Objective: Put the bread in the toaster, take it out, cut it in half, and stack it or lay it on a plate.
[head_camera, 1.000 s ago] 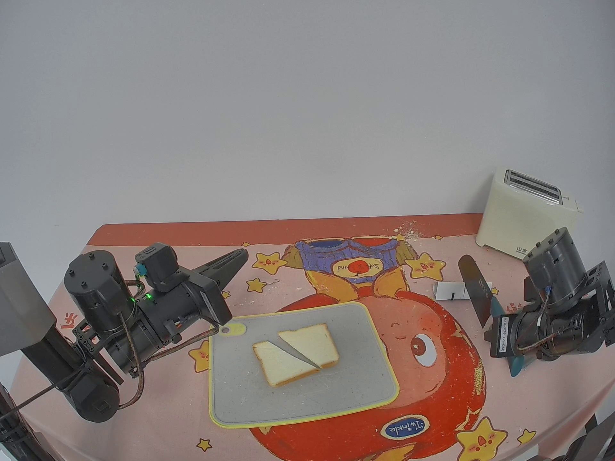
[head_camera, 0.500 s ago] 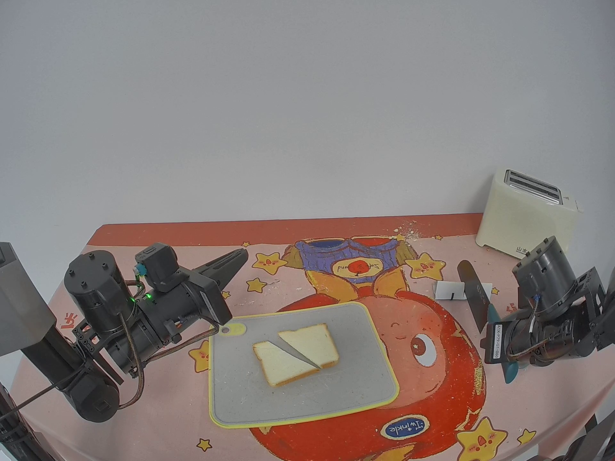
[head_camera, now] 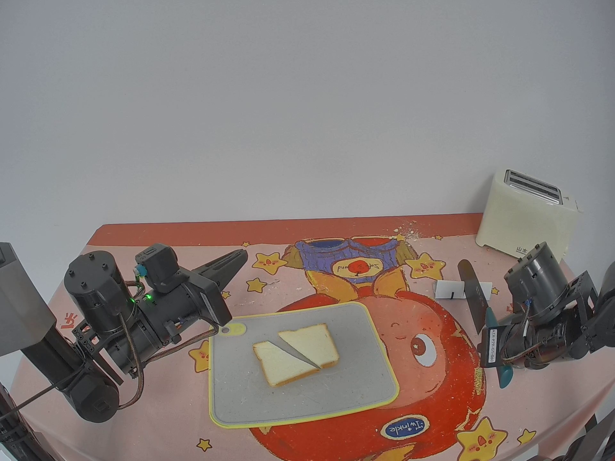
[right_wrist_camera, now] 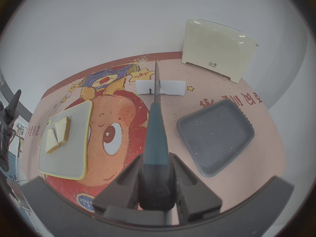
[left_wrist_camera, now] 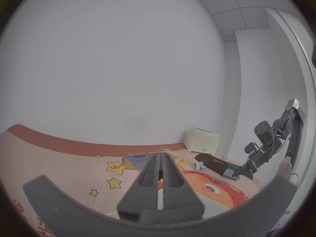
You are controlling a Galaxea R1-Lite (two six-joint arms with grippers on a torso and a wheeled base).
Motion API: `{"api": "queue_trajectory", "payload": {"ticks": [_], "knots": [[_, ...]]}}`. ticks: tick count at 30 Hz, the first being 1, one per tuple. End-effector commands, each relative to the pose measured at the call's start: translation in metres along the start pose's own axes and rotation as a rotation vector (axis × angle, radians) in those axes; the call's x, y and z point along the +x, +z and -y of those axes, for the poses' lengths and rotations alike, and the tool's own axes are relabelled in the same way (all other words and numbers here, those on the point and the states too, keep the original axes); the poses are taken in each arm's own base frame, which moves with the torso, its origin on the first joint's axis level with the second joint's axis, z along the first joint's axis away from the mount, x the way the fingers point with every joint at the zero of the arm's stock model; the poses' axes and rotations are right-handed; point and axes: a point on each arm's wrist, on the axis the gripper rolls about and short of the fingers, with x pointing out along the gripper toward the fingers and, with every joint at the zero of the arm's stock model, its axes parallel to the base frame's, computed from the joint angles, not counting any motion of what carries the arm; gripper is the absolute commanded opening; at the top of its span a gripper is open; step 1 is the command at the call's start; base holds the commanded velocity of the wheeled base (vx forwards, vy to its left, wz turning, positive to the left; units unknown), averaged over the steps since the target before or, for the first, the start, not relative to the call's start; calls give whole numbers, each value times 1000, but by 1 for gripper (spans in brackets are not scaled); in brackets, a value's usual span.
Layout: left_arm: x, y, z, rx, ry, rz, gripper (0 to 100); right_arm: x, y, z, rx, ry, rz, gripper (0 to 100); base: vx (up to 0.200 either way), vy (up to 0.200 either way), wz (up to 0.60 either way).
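Two triangular bread halves (head_camera: 284,363) (head_camera: 312,344) lie side by side on the grey cutting board (head_camera: 359,379); they also show in the right wrist view (right_wrist_camera: 57,134). My right gripper (head_camera: 496,347) (right_wrist_camera: 157,160) is shut on the teal handle of a knife (head_camera: 475,292) (right_wrist_camera: 156,116), at the table's right. The blade points toward a white knife holder (head_camera: 448,289) (right_wrist_camera: 171,87). The cream toaster (head_camera: 526,214) (right_wrist_camera: 215,51) stands at the far right corner. A grey plate (right_wrist_camera: 215,137) sits beside the knife. My left gripper (head_camera: 234,264) (left_wrist_camera: 160,155) hovers shut and empty left of the board.
The cartoon-print cloth covers the table, with crumbs scattered near the toaster and holder. The wall runs close behind the table's red far edge. The right arm and knife (left_wrist_camera: 214,163) appear far off in the left wrist view.
My right arm has shifted a little left and lower with the knife still held. The left arm and the bread have stayed put.
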Motion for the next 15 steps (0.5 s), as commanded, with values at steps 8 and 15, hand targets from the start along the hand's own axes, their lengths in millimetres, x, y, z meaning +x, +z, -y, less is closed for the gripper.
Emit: {"api": "queue_trajectory", "payload": {"ticks": [8,15], "knots": [[0,1,1,5,-4,16,0,7,4,-5,-15,-12,-11,0,0,0,0],[-1,2,1,6,-5,19,0,7,9,-12,-36,1,0,0,0,0,0]]}}
